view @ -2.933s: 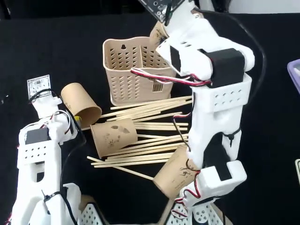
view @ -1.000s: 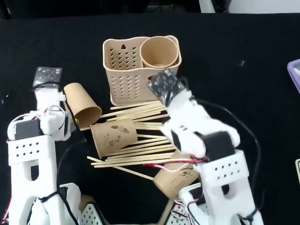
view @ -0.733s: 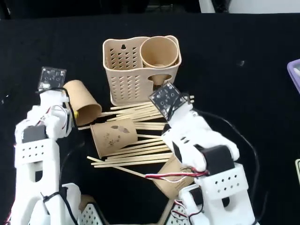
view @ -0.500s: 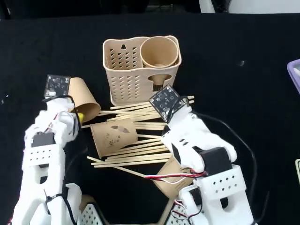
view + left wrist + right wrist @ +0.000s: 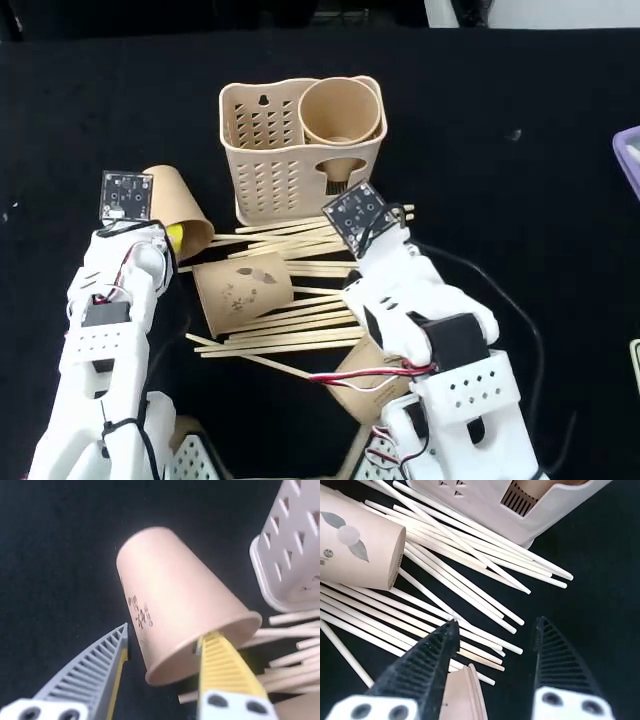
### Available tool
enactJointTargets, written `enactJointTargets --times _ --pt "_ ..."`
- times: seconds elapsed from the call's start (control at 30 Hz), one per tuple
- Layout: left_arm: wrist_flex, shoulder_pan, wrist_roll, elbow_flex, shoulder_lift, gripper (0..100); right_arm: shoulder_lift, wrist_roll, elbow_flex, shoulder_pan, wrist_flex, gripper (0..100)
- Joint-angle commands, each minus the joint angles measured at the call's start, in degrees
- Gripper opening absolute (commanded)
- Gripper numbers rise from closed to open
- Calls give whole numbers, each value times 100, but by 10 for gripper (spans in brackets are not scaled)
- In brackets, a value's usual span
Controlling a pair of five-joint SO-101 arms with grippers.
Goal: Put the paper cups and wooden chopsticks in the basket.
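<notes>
On the black table (image 5: 560,200) by the basket (image 5: 270,160), the left gripper (image 5: 165,632) is spread at a tipped paper cup (image 5: 175,605)'s rim, and the right gripper (image 5: 497,622) is spread over scattered chopsticks (image 5: 470,580).

Matt paper cup (image 5: 175,615), plastic basket (image 5: 268,175)

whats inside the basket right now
One paper cup stands upright, mouth up, in one compartment of the basket. In the other compartment the slotted inner wall is visible; its floor is hidden.
</notes>
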Motion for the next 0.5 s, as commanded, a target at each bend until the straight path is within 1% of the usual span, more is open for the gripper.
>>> enactJointTargets --times 0.0,0.07,0.1,0.13,0.17,0.27,0.33,0.4,0.47 --pt "-44 66 70 -92 -79 123 -92 -79 -31 97 -88 237" --pt "35 57 79 -110 -88 14 -92 -193 -31 97 -88 237" --pt "97 48 79 -101 -88 42 -92 -264 -31 97 -88 237" --pt "193 4 79 -119 -88 45 -92 -325 -31 97 -88 237" --pt "246 -40 79 -127 -88 23 -92 -387 -31 97 -88 237" --pt "642 -365 88 -365 -255 28 -92 -563 -31 97 -105 237" --pt "1152 -629 255 -664 -545 30 -92 -651 4 105 -114 237" --pt "1890 -901 448 -1156 -949 30 -92 -677 136 158 -273 233" --pt "2752 -1103 563 -1807 -1389 30 -92 -677 347 404 -642 183"
